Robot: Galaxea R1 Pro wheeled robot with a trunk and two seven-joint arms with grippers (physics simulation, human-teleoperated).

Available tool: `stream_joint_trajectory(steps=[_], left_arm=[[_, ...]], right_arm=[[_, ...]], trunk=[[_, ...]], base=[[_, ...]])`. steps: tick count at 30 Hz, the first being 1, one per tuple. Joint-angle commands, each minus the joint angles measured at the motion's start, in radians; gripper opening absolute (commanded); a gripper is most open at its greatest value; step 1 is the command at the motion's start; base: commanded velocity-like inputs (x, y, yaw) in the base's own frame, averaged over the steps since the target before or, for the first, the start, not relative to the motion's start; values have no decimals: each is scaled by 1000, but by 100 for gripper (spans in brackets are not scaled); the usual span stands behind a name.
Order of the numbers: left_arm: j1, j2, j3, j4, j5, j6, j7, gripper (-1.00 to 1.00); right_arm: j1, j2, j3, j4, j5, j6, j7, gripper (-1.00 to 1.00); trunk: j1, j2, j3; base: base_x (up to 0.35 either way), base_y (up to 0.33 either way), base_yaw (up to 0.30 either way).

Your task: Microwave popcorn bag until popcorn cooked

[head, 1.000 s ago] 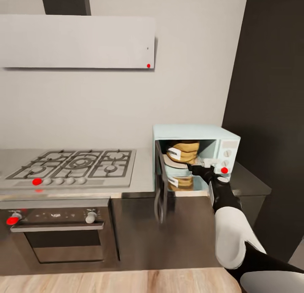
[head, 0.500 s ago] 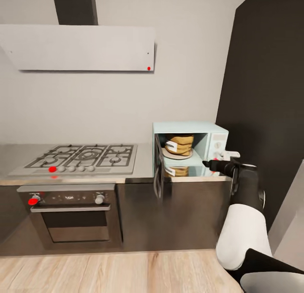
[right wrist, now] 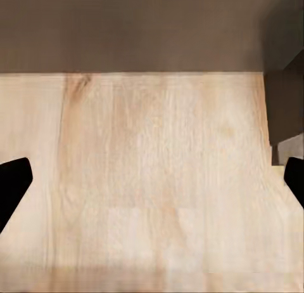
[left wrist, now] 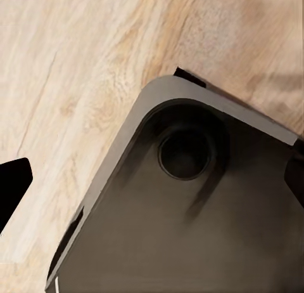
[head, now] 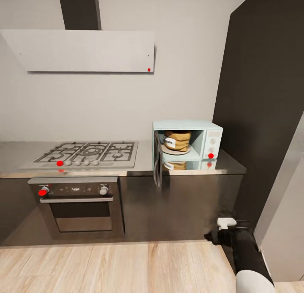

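From the head view, the popcorn bag is seen resting on the plate inside the microwave, whose door stands open on the tabletop; the right tool is held low near the floor, its state unclear there. In the left wrist view, the left tool is spread wide, released, above a dark base corner. In the right wrist view, the right tool is apparently released too, over wooden floor.

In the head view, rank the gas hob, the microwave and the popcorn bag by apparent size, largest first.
1. Gas hob, widest of the three.
2. Microwave, door open; smaller than the hob.
3. Popcorn bag, inside the microwave, clearly smallest.
All sit at similar depth, so nearness hardly skews the order.
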Motion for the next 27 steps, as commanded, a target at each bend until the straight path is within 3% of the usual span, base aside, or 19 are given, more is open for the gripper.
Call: stream_joint_trajectory(steps=[1,3,4,5,6,7,9,10,11,15,16,17,18,19,22,27], left_arm=[[0,4,2,-11,-4,1,4,100],[0,15,0,-125,-23,19,9,100],[0,16,0,-179,-38,47,10,100],[0,18,0,-268,-65,124,11,100],[-1,18,0,-372,-92,236,14,100],[-2,18,0,-536,-117,407,34,100],[-30,18,1,-733,-131,624,103,100],[-66,18,2,-778,-133,676,124,100],[-139,15,2,-832,-133,736,146,100],[-386,-1,7,-926,-116,824,166,100],[-426,-23,8,-966,-98,830,168,100],[-455,-85,5,-1092,-49,839,172,100],[-464,-116,-4,-1273,-27,887,173,100],[-467,-125,-17,-1341,-21,935,172,100],[-468,-131,-34,-1377,-6,986,164,100],[-469,-136,-53,-1385,53,987,159,100]], right_arm=[[22,-23,-3,56,6,-16,3,100],[60,-107,-4,338,3,-113,-68,100],[66,-136,-4,443,1,-155,-112,100],[71,-173,-4,592,-3,-217,-191,100],[73,-196,-4,725,-4,-281,-272,100],[75,-213,-3,878,-5,-366,-375,100],[85,-225,-3,997,-6,-488,-499,100],[93,-226,-3,1014,-6,-517,-527,100],[103,-228,-3,1028,-6,-542,-552,100],[141,-229,-4,1042,-9,-577,-577,100],[158,-231,-4,1042,-17,-586,-579,100],[174,-235,-3,1043,-28,-591,-581,100],[196,-234,-2,1043,-31,-598,-582,100],[207,-232,-2,1044,-32,-599,-581,100],[217,-230,-2,1044,-33,-600,-582,100],[220,-228,-2,1044,-34,-598,-582,100]], trunk=[[0,-1,-1],[0,-1,-1],[0,-1,-1],[0,-1,-1],[0,-1,-1],[0,-1,-1],[0,-1,-1],[0,-1,-1],[0,-1,-1],[0,-1,-1],[0,-1,-1],[0,-1,-1],[0,-1,-1],[0,-1,-1],[0,-1,-1],[0,-1,-1]], base=[[-4,0,0],[-1,0,0],[0,0,0],[0,0,0],[0,0,0],[0,0,0],[0,0,0],[0,0,0],[0,0,0],[0,0,0],[0,0,0],[0,0,0],[0,0,0],[0,0,0],[0,0,0],[0,0,0]])
